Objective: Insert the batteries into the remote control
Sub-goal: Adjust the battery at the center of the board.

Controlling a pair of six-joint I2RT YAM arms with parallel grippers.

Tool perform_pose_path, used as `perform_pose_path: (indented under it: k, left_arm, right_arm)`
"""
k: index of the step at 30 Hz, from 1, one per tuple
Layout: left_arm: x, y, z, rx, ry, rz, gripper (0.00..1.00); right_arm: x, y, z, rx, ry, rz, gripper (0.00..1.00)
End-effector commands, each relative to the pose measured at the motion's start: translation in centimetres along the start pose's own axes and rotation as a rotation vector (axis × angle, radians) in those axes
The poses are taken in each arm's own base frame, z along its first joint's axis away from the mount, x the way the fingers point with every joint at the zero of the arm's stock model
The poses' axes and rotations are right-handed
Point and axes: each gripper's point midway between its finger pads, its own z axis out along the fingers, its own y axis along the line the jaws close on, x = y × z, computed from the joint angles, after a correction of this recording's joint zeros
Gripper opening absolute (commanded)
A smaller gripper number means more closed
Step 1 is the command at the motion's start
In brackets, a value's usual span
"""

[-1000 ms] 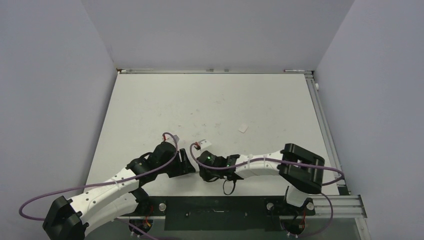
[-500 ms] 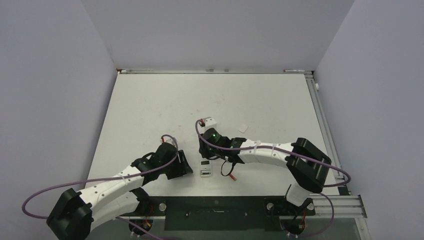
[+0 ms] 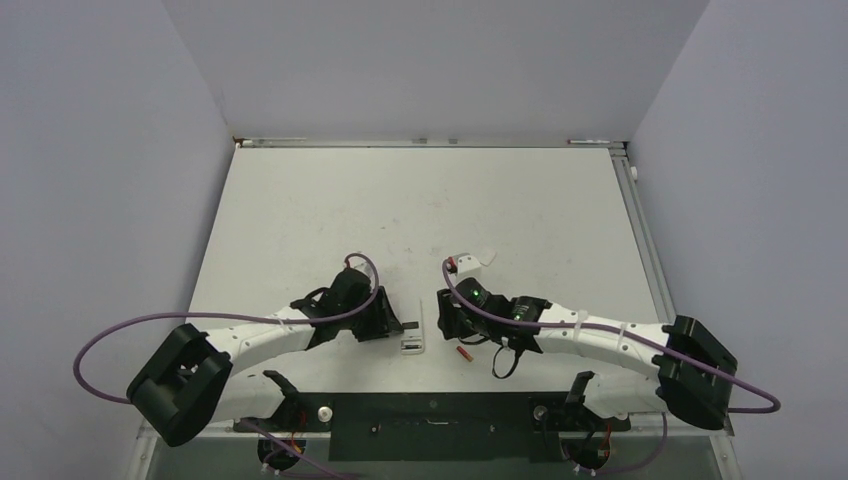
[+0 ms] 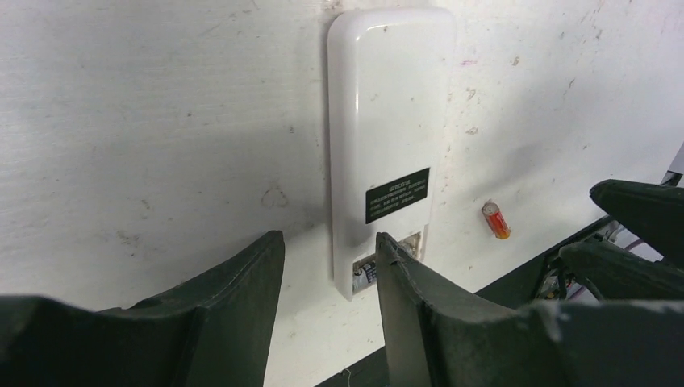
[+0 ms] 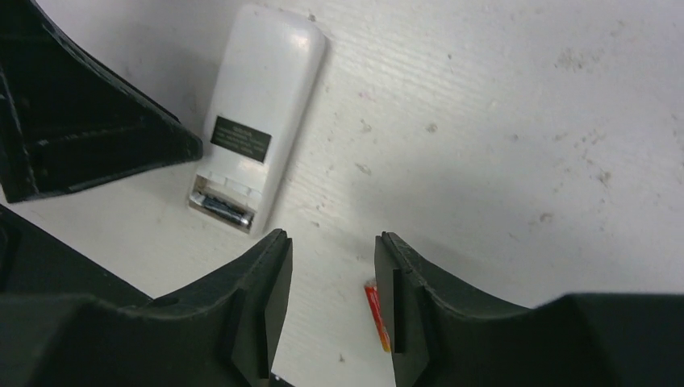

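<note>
By my desk's [image 3: 300, 220] near edge, my left claw [image 4: 329, 242] and right claw [image 5: 332, 242] stand spread and empty, flanking the remote control [image 3: 412, 336], plain face up. Its black label [image 4: 397, 194] has writing too small to read. A red battery [image 4: 495, 220] lies just beside it.

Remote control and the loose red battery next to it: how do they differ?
The remote control is white; the battery is red. The remote control is a long flat bar, the battery a far shorter cylinder. Both lie on the table.
</note>
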Motion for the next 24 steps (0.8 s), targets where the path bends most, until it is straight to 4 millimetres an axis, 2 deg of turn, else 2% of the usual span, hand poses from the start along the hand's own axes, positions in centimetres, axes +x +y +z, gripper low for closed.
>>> perform_pose_path:
  k: [1, 5, 9, 24]
  left_arm:
    - [-0.3, 0.2, 0.6, -0.011, 0.002, 0.035, 0.43]
    - [-0.3, 0.0, 0.8, -0.007, 0.005, 0.038, 0.43]
    - [-0.2, -0.3, 1.1, 0.009, 0.018, 0.042, 0.43]
    - [0.8, 0.1, 0.9, 0.020, 0.038, 0.044, 0.45]
  right_arm:
    - [2.2, -1.8, -1.9, 0.037, 0.047, 0.034, 0.43]
    - [4.9, -2.4, -2.7, 0.039, 0.126, 0.025, 0.45]
    - [6.4, -2.4, -2.8, 0.047, 0.161, 0.014, 0.46]
    - [6.1, -1.9, 0.1, 0.131, 0.187, -0.054, 0.45]
